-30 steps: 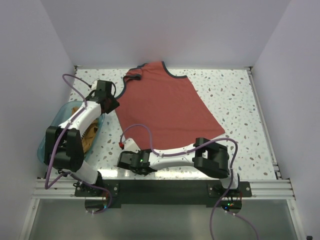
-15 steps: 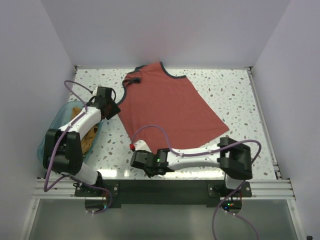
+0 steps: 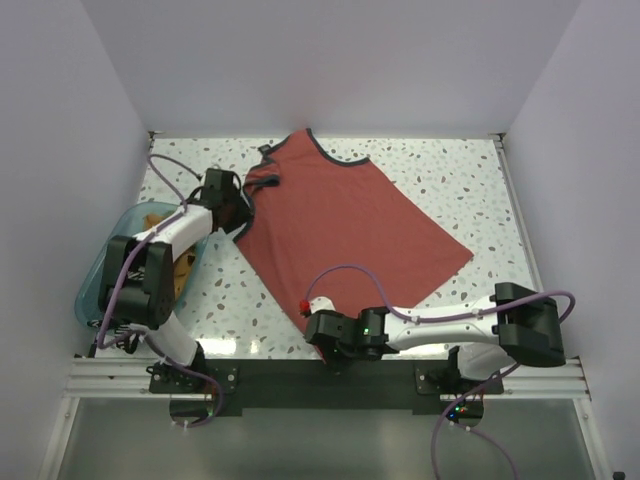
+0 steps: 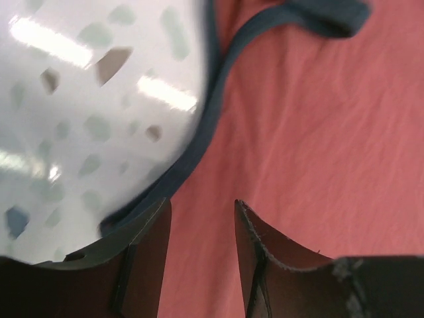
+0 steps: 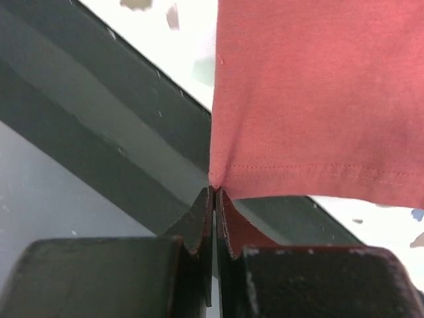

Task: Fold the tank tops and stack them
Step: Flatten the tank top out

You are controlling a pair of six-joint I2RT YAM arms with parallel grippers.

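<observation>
**Inspector:** Where is the red top lying?

**Assistant:** The red top [image 3: 350, 225] is lying spread flat and unfolded on the table [image 3: 470, 190], filling the middle of the frame, with its neck pointing to the upper left.

**Inspector:** And the pincers?

**Assistant:** The right gripper [image 5: 215, 192] is clamping the hem corner [image 5: 220, 173] at lower centre, jaws pressed together on the cloth. The left gripper [image 4: 201, 207] is hovering over the navy trim [image 4: 199, 132] at the top's left side, jaws apart and gripping nothing.

**Inspector:** Progress?

**Assistant:** I am judging it early. No fold is showing and no stack is forming. Mustard tops [image 3: 184, 275] are waiting in the bin [image 3: 95, 278] at far left. All the folding and stacking is remaining.
</observation>
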